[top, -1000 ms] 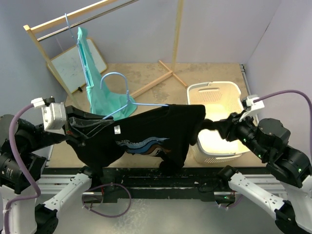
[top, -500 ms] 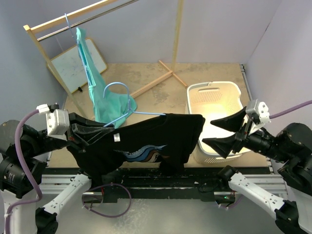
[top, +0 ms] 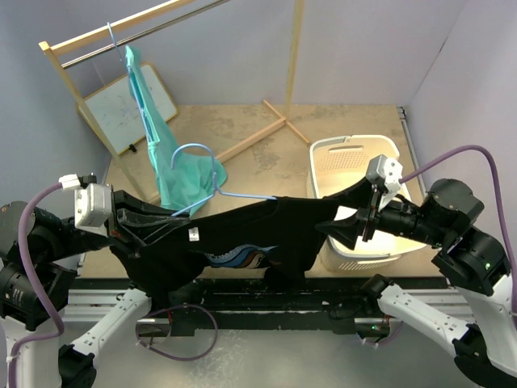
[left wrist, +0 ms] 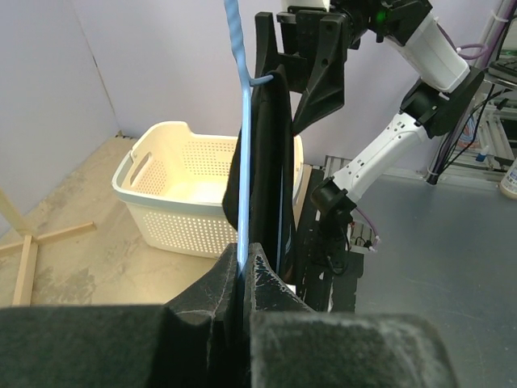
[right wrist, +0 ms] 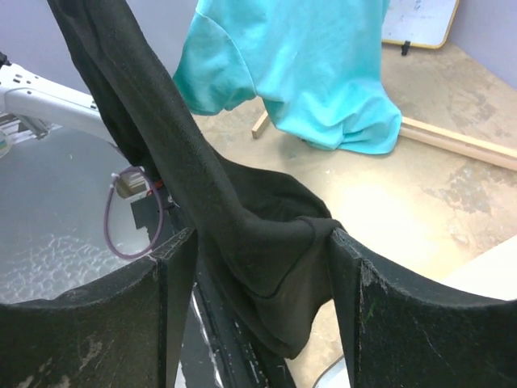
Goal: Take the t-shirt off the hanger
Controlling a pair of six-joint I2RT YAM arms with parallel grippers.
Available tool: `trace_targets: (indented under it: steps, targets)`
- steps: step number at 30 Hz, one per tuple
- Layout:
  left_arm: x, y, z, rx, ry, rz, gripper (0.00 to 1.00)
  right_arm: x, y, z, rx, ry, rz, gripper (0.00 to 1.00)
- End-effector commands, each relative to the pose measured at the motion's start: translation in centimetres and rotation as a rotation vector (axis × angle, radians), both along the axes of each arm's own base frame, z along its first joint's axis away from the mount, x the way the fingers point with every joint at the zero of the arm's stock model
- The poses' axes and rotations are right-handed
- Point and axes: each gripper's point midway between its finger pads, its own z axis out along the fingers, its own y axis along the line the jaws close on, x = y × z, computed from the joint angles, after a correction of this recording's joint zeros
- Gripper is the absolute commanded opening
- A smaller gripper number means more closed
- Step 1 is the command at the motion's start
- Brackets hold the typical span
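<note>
The left gripper (left wrist: 242,260) has its jaws closed on the thin blue wire of the hanger (left wrist: 245,162), with the black cloth of the t-shirt (left wrist: 271,170) pinched in alongside it. From that grip the wire and the shirt run straight away toward the right arm.

The right gripper (right wrist: 258,242) has its jaws spread wide. A sleeve end of the t-shirt (right wrist: 242,210) hangs in the gap between them, its folded hem against the inner face of one finger (right wrist: 349,275) and just beside the other; the jaws are not pinching it.

From above, the t-shirt (top: 242,230) stretches in the air between the left gripper (top: 166,217) and the right gripper (top: 335,216), above the near edge of the table (top: 242,129). It still sits on the hanger (top: 196,146), whose hook rises behind the collar.

Behind the right jaws a white laundry basket (top: 351,142) stands on the table. A teal shirt (top: 174,174) hangs from another hanger on the wooden rack (top: 121,28) at the far left, its lower end bunched near the blue hook.
</note>
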Motion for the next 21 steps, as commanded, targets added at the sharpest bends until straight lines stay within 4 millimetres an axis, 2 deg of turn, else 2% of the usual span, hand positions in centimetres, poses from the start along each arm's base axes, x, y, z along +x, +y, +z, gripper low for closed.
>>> trace_targets:
  steps: [1, 2, 3, 4, 7, 9, 11, 17, 19, 21]
  targets:
    - [-1.2, 0.3, 2.3, -0.049, -0.087, -0.012, 0.00, 0.7, -0.1, 2.0, 0.047, -0.079, -0.030, 0.56]
    - [-1.0, 0.3, 2.3, -0.051, -0.085, -0.007, 0.00, 0.9, 0.0, 1.9, 0.047, -0.067, -0.037, 0.40]
    - [-1.0, 0.3, 2.3, -0.052, -0.086, -0.002, 0.00, 1.1, 0.0, 1.5, 0.045, -0.044, -0.050, 0.14]
    - [-1.0, 0.4, 2.4, -0.055, -0.087, 0.003, 0.00, 1.6, -0.2, 1.3, 0.045, -0.024, -0.085, 0.00]
    - [-0.9, 0.7, 2.6, -0.059, -0.094, 0.032, 0.00, 5.2, -3.1, 0.8, 0.042, 0.025, -0.381, 0.00]
    - [-0.9, 1.0, 2.6, -0.056, -0.097, 0.058, 0.00, 7.4, -6.3, 0.6, 0.050, 0.054, -0.619, 0.00]
    - [-0.8, 1.3, 2.5, -0.056, -0.098, 0.082, 0.00, 8.5, -9.5, 0.7, 0.069, 0.087, -0.834, 0.00]
    - [-0.6, 1.9, 1.8, -0.056, -0.095, 0.137, 0.00, 7.9, -16.9, 1.9, 0.168, 0.090, -1.223, 0.00]
    - [-0.8, 2.2, 1.9, -0.061, -0.105, 0.151, 0.00, 7.7, -18.1, 1.5, 0.155, 0.096, -1.287, 0.00]
    - [-1.1, 2.4, 2.4, -0.069, -0.117, 0.162, 0.00, 7.8, -18.2, 0.4, 0.116, 0.112, -1.308, 0.00]
